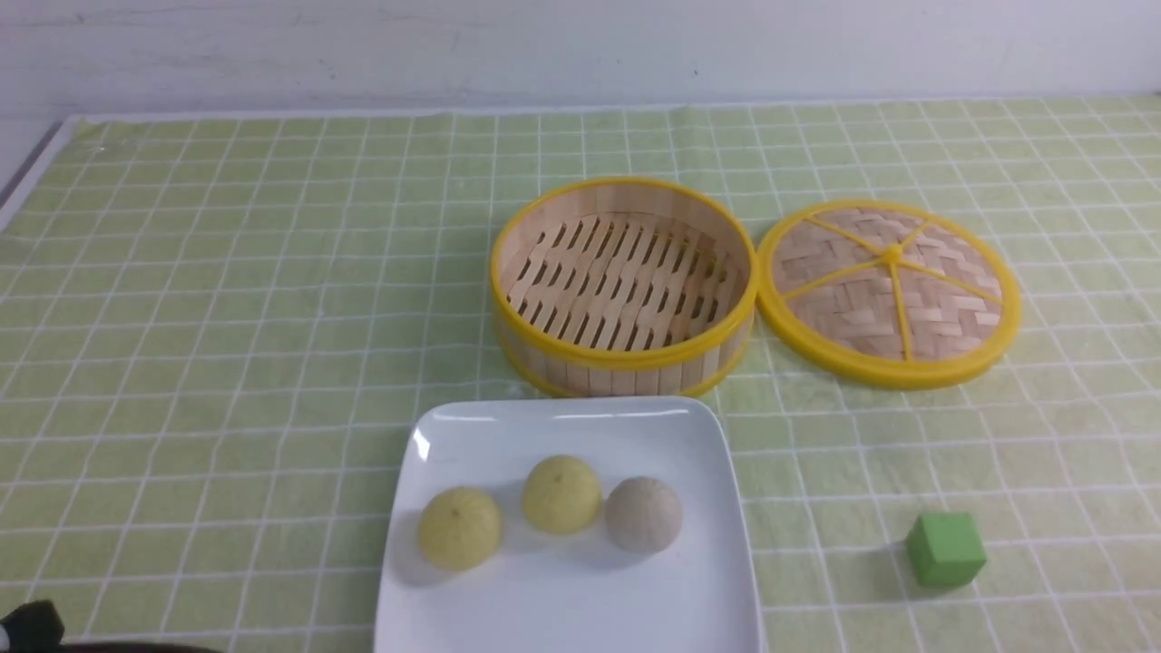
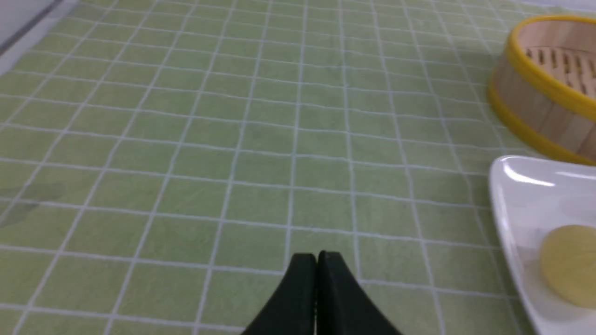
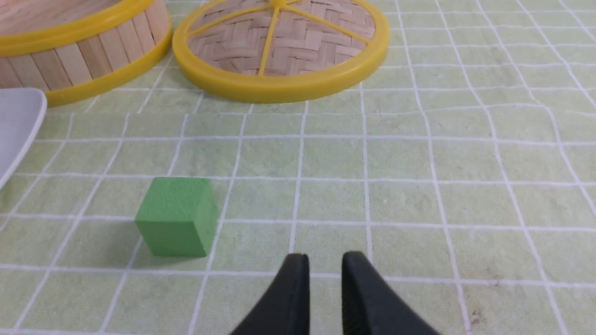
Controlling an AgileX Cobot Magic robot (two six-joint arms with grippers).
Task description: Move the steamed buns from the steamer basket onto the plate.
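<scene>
The steamed buns (image 1: 561, 494), three of them, sit on the big white square plate (image 1: 571, 599), in front of the steamer basket (image 1: 626, 363). The left wrist view shows just one bun; the right wrist view adds the green cube's (image 3: 174, 216) side. The left end effector (image 2: 317, 255) is squeezed shut, left of the buns. The right end effector (image 3: 325, 256) is a bit open, right of them, holding nothing.

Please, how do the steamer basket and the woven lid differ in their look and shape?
The steamer basket has a tall wall, while the woven lid is flat. The basket's bottom is slatted; the lid's surface is woven, with yellow spokes. Both are round with yellow rims.
</scene>
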